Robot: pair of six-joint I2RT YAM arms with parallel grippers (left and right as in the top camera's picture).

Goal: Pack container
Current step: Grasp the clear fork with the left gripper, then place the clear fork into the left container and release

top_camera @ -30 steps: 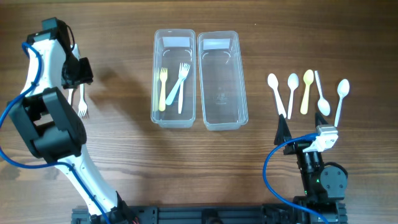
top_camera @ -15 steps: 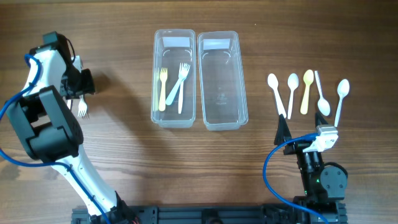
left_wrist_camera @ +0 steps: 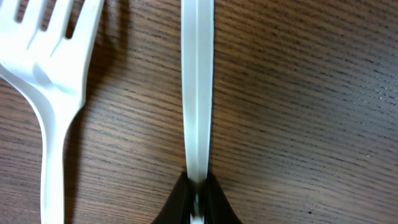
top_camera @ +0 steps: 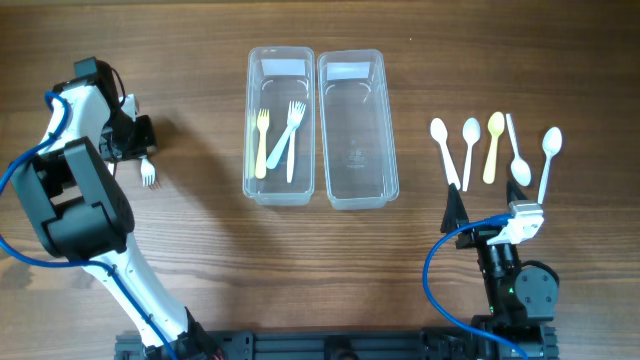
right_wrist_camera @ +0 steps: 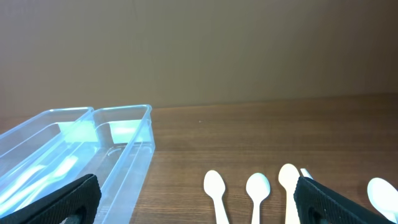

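Two clear plastic containers stand side by side mid-table. The left container [top_camera: 250, 150] holds a yellow fork [top_camera: 261, 145] and two white forks [top_camera: 291, 135]. The right container [top_camera: 390, 150] is empty. My left gripper [top_camera: 128, 142] is shut on the handle of a white fork [left_wrist_camera: 198, 93] at the table's left, low over the wood; the fork's tines show in the overhead view [top_camera: 150, 178]. A second white fork [left_wrist_camera: 53, 106] lies just beside it. My right gripper [top_camera: 490, 215] is open and empty, below a row of spoons [top_camera: 468, 148].
The spoons, white with one pale yellow [top_camera: 492, 145], lie on the wood right of the containers and show ahead in the right wrist view [right_wrist_camera: 214, 186]. The left arm's body [top_camera: 80, 200] occupies the left side. Blue cables loop near both arm bases.
My left gripper has shifted slightly down and right, now shut on the white fork. The fork's tines have swung to the right. The right arm has not moved.
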